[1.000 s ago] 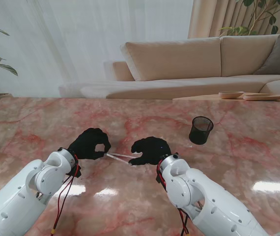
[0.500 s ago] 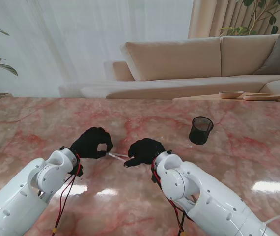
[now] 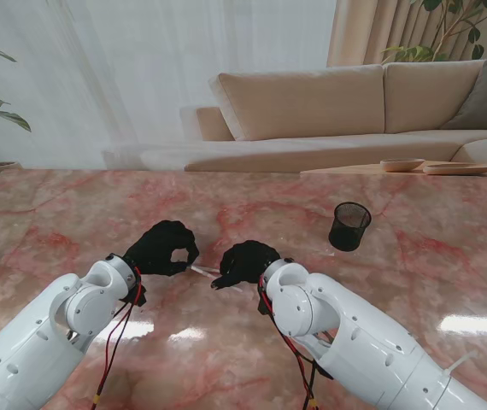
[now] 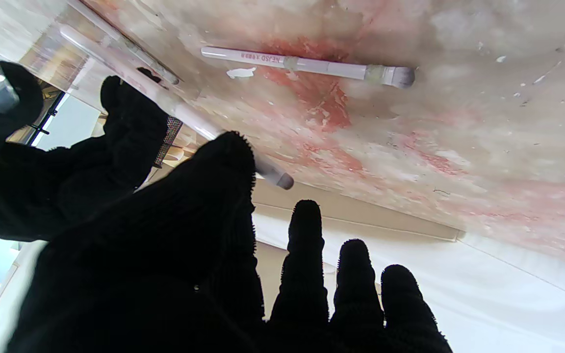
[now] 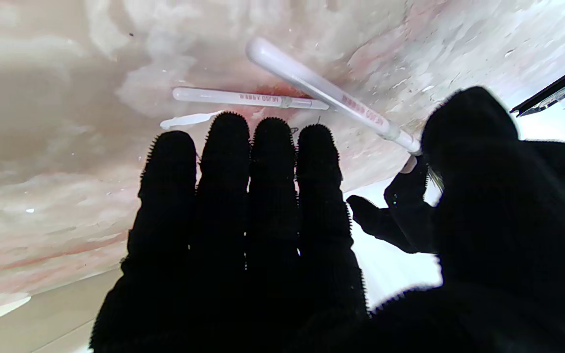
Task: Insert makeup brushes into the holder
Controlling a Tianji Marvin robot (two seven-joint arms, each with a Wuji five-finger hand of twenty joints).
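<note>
Brush handover beside the holder (image 3: 349,225)
Left robot hand (image 3: 164,248) pinches a raised brush (image 4: 184,115); right robot hand (image 3: 243,262) — fingers straight, holding nothing — near it.

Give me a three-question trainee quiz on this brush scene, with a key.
1. True or false: a brush already stands in the holder.
2. Which hand grips the raised brush? A) left hand B) right hand C) neither
3. How many brushes show in the left wrist view?
Key: 1 false; 2 A; 3 three: the raised brush and two lying brushes.
</note>
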